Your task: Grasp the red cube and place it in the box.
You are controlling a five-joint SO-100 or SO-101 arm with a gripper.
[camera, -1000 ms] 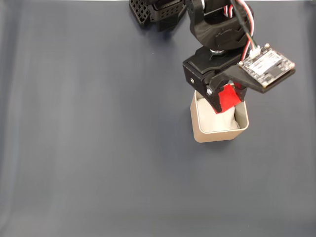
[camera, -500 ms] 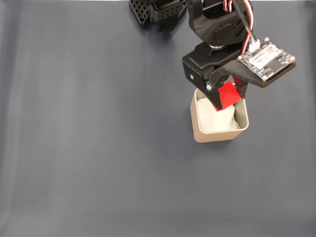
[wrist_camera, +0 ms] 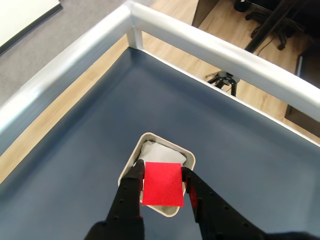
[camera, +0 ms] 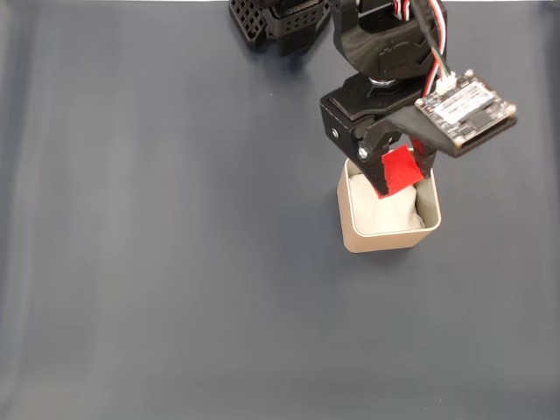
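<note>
The red cube (camera: 400, 171) (wrist_camera: 163, 184) is clamped between the black fingers of my gripper (camera: 398, 175) (wrist_camera: 162, 182), which is shut on it. It hangs in the air above the far part of the box (camera: 430, 208) (wrist_camera: 131, 154), a beige square container with rounded corners and white padding inside. In the wrist view the cube hides the near half of the box's opening. The cube does not touch the padding.
A dark blue-grey mat (camera: 175, 262) covers the table. The arm's black base (camera: 280, 22) stands at the top edge of the fixed view. A silver rail (wrist_camera: 200, 42) borders the table in the wrist view, with wooden floor beyond it.
The gripper and the cube have shifted slightly toward the arm's base and a little left over the box. The grip on the cube is unchanged.
</note>
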